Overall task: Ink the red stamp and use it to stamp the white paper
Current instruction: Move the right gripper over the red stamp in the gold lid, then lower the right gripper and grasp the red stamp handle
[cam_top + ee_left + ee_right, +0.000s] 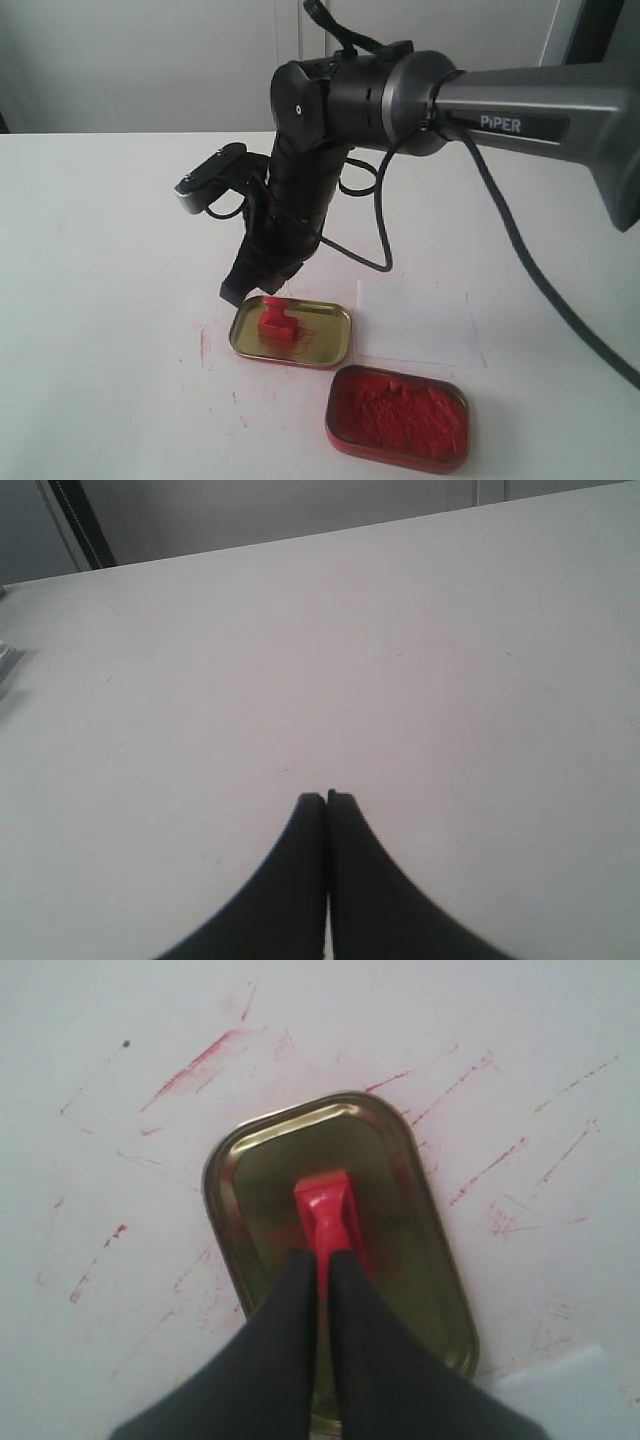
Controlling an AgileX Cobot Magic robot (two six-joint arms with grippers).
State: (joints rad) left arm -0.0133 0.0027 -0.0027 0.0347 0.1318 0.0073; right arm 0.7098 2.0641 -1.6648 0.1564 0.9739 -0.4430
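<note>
We see red stamp [277,326] upright in gold lid [270,1160], lower centre of exterior frame, handle in line with narrow gap between right fingers [298,1300]; gripped or loose, we cannot tell. These lie far nearer than left fingers [308,830], clenched on nothing over desk [300,630].

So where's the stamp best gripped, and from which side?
By its narrow handle, coming straight down from above. The stamp stands upright on its wider base inside the shallow gold tin, handle up. The tin's raised rim would likely get in the way of a low sideways approach.
</note>
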